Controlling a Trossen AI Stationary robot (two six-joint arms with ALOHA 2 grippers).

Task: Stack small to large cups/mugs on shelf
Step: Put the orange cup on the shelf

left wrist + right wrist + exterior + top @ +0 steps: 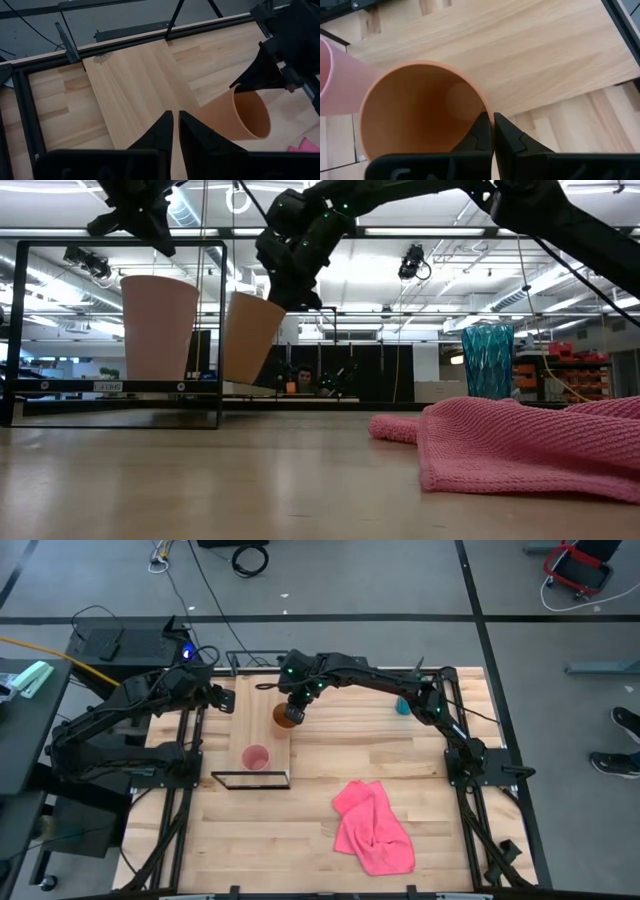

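The orange cup is over the far part of the shelf, a light plank with a black frame. My right gripper reaches across from the table's right and is shut on this cup. The small pink cup stands on its base on the shelf's near part, mouth up. The teal tumbler stands on the table at the far right, partly behind my right arm. My left gripper hovers shut and empty at the shelf's left edge. My right gripper pinches the orange cup's rim, one finger inside the cup and the other outside it. The fingers come from above, slanting down. The cup tilts, mouth up; I cannot tell whether its base touches the plank.
A crumpled pink cloth lies on the slatted tabletop at the near right. Black frame rails run along both sides of the table. The shelf's thin black frame stands up along the plank's near edge.
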